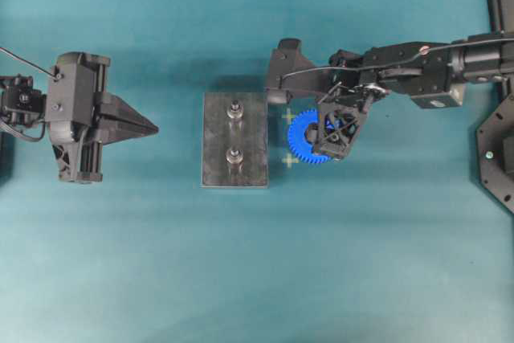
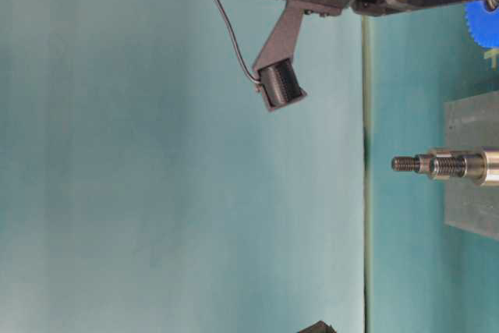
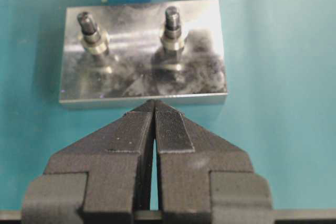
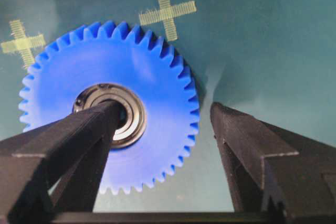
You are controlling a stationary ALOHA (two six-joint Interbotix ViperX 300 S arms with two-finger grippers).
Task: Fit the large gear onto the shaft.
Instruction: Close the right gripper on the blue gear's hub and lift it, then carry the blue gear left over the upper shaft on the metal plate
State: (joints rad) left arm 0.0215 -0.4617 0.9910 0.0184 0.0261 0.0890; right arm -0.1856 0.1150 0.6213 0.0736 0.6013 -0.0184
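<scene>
Round bright-blue plastic toothed gear with metal bearing hub (image 4: 107,129): flat on teal table (image 1: 257,279), just beside long edge of grey rectangular metal plate (image 1: 234,173), between two yellow cross marks (image 4: 168,11). Short silver threaded shaft (image 1: 235,109): upright on plate, near its short edge; twin peg (image 1: 234,156) alongside. Right pincer (image 4: 165,114): wide open over gear, one finger above hub, other beyond the teeth, holding nothing. Left pincer (image 3: 154,124): closed, empty, tips pointing at plate's opposite long edge.
</scene>
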